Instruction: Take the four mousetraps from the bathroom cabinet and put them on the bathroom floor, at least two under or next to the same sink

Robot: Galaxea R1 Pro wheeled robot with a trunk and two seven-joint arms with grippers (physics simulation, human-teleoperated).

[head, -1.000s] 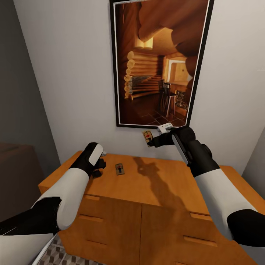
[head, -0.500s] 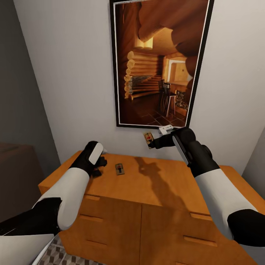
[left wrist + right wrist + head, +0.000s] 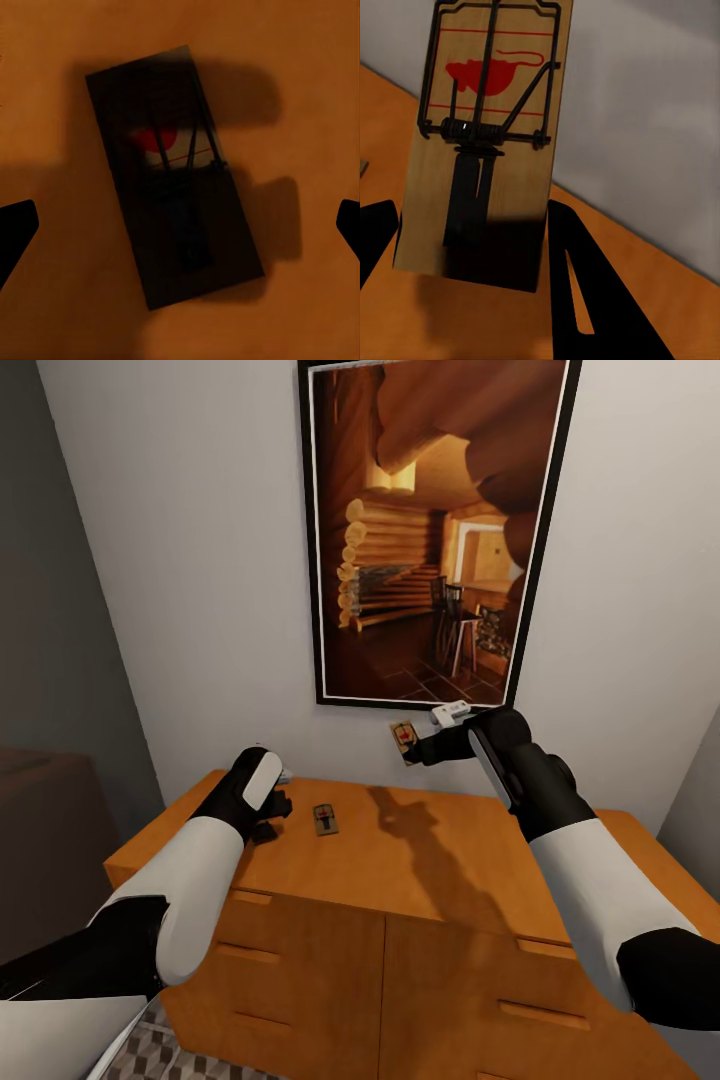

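Above the orange-brown cabinet (image 3: 400,860), the right gripper (image 3: 418,745) keeps one mousetrap (image 3: 403,737) pinched aloft, barely shifted, while the left gripper (image 3: 268,815), jaws spread, has edged down over a second mousetrap (image 3: 174,175) lying flat, so a second pickup looks imminent.

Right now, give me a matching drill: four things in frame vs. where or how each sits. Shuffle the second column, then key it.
Things:
1. left gripper
2. right gripper
3. mousetrap under the left gripper
4. framed picture

States:
A. hangs on the wall above the orange-brown cabinet
B. lies flat on the cabinet top
C. open over the flat mousetrap
D. holds a raised mousetrap by its end

Pairs: 1-C, 2-D, 3-B, 4-A
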